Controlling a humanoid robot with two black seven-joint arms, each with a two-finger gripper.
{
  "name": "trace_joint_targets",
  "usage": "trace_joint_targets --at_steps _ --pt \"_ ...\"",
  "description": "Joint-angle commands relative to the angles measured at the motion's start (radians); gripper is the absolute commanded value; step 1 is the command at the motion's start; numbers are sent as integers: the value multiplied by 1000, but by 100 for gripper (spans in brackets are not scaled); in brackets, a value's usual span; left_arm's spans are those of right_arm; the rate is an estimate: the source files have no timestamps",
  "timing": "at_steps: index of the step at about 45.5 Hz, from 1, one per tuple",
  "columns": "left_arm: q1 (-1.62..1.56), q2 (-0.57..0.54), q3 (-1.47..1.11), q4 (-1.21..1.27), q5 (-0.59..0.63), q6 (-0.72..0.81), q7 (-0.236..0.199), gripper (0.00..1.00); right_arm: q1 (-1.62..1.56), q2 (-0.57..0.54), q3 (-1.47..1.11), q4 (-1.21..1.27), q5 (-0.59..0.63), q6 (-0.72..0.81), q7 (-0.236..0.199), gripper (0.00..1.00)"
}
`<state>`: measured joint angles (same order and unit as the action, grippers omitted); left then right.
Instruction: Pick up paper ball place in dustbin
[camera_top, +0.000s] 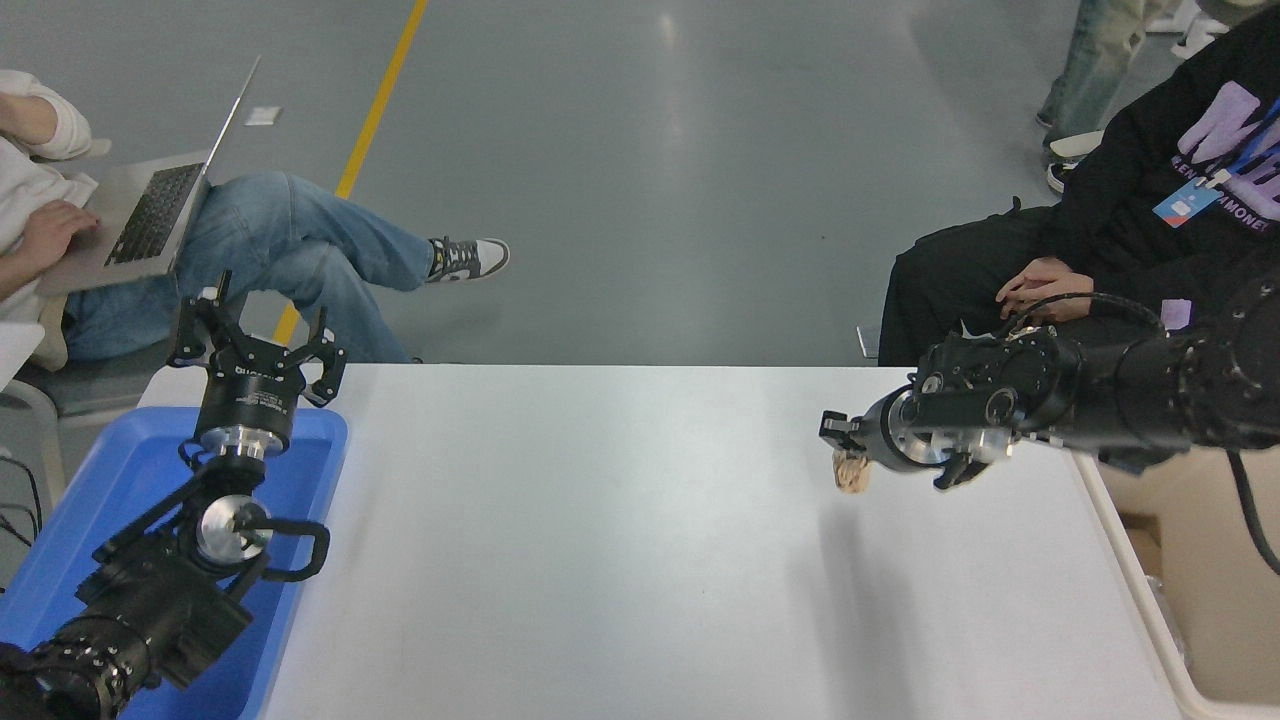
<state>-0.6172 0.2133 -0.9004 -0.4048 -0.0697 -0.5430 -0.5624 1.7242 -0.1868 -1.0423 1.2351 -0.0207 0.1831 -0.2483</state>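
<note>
The tan, wrinkled paper ball (852, 473) hangs in my right gripper (846, 452), which is shut on it and holds it above the white table (600, 520), right of centre. A shadow lies on the table below the ball. The right arm comes in from the right edge, crossing over the beige dustbin (1128, 560), whose rim and deep inner wall show at the lower right. The ball is left of the dustbin's rim. My left gripper (255, 335) is parked open at the far left, pointing away over the blue tray (90, 500).
A seated person in black sits just beyond the table's far right corner, hands (1035, 285) folded close behind my right arm. Another person with a laptop (150, 215) sits at the far left. The blue tray lies along the table's left edge.
</note>
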Motion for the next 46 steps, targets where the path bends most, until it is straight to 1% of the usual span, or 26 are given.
trace_joint_targets --at_steps 1,5,9,20,26,46 --pt "1 0 0 0 -1 0 1 99 328 -45 -127 167 5 347 1 0" --pt "1 0 0 0 -1 0 -1 99 403 -57 -125 167 7 501 1 0" --pt "1 0 0 0 -1 0 -1 99 471 -62 -130 167 7 601 1 0" --pt "1 0 0 0 -1 0 -1 99 610 -65 -154 176 8 602 1 0" --pt "1 0 0 0 -1 0 -1 99 663 -94 -157 191 18 602 1 0" --pt "-1 0 0 1 1 0 -1 99 692 -157 -163 190 19 602 1 0"
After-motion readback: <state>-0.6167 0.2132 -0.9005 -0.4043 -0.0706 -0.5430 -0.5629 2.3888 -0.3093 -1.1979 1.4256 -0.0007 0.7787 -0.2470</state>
